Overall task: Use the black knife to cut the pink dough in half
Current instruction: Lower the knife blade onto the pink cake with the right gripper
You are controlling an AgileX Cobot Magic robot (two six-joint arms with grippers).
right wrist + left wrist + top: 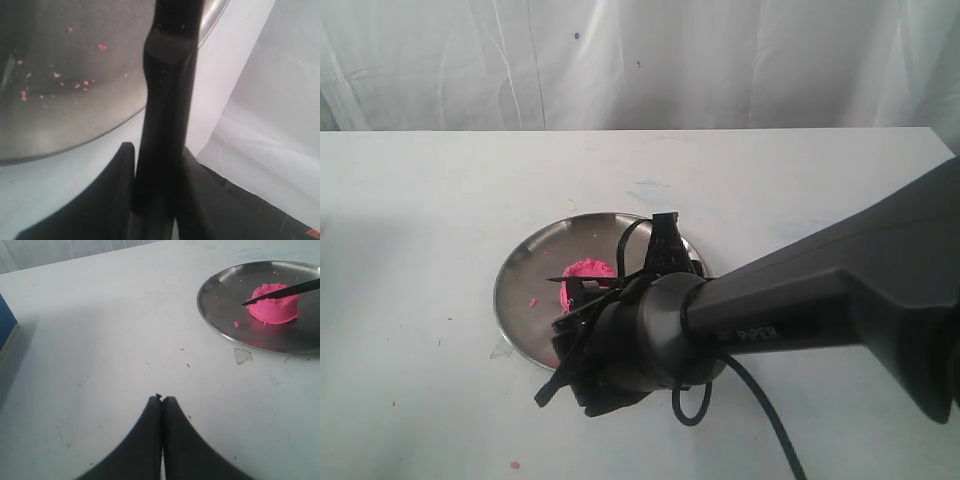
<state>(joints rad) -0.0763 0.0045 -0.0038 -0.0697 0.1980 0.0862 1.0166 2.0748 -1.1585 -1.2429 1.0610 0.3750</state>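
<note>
The pink dough sits as one round lump on the steel plate. In the left wrist view the pink dough has the black knife lying across its top, tip pointing past it over the steel plate. My right gripper is shut on the black knife by its handle; the dough is out of this view. From outside, my right gripper hangs over the plate's near side, and the thin blade of the black knife pokes left. My left gripper is shut and empty above bare table, well away from the plate.
Small pink crumbs dot the plate, and one crumb lies on the white table near the front. A clear scrap lies beside the plate's rim. A blue object stands at the table's side. White curtain hangs behind.
</note>
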